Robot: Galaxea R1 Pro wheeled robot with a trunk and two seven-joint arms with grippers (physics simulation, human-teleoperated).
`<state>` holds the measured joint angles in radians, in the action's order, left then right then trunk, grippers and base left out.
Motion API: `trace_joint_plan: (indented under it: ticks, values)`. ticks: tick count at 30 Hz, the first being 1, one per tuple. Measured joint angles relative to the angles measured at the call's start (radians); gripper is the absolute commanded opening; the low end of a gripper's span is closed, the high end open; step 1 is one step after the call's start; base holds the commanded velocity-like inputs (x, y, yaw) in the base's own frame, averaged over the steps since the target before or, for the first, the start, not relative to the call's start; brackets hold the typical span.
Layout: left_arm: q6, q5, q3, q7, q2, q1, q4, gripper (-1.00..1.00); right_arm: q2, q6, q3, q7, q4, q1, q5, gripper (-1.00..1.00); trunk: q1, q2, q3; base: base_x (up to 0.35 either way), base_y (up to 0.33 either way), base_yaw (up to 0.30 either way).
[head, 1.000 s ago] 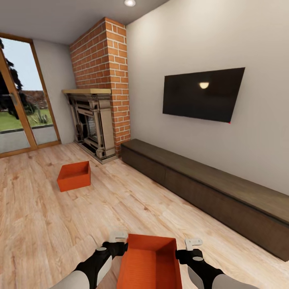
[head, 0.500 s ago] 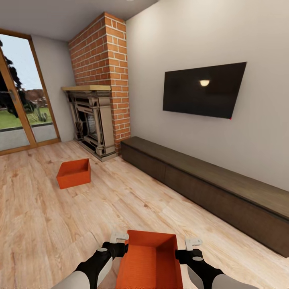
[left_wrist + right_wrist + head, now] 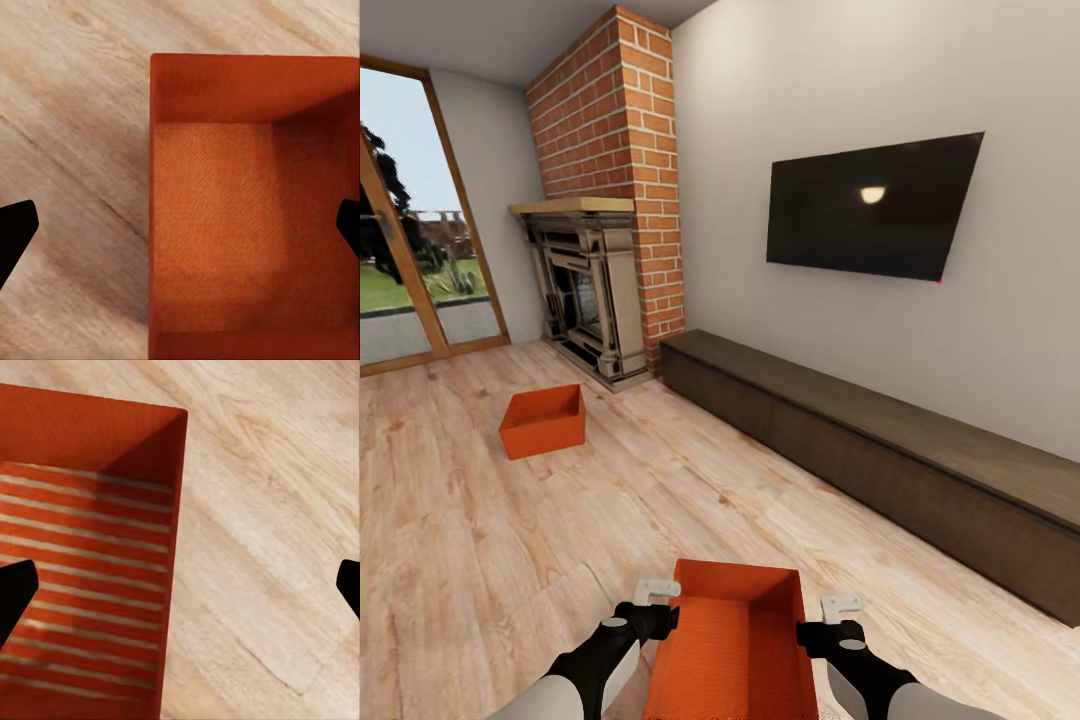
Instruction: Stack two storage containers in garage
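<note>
I am in the living room, on light wood plank floor (image 3: 660, 500). One orange-red storage container (image 3: 732, 640) lies low in the head view between my two grippers. My left gripper (image 3: 658, 605) is open at its left wall, and the left wrist view shows that wall (image 3: 154, 225) between the wide-apart fingertips. My right gripper (image 3: 830, 620) is open at the right wall, which also runs between its fingertips (image 3: 174, 585). The second storage container (image 3: 543, 421) sits on the planks farther off to the left, near the fireplace. The garage is out of view.
A red brick fireplace (image 3: 610, 250) stands at the back. A long dark low cabinet (image 3: 880, 460) runs along the right wall under a black TV (image 3: 870, 205). Glass doors (image 3: 400, 270) are at the far left. Open plank floor lies between the containers.
The whole picture has shifted, so the camera moved. The near container's far rim now sits higher in the view relative to my grippers. Both grippers look the same.
</note>
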<state>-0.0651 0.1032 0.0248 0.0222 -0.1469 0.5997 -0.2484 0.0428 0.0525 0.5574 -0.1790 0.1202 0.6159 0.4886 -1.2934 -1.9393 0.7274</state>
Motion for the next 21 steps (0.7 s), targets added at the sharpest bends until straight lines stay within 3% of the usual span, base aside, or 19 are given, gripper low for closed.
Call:
trace_joint_plan:
  ticks: [21]
  values:
    - [0.0, 0.0, 0.0, 0.0, 0.002, 0.0, 0.0, 1.0, -0.002, 0.0, 0.0, 0.0, 0.0, 0.0, 0.001, 1.0, -0.081, -0.147, 0.099, 0.0, 0.0, 0.0]
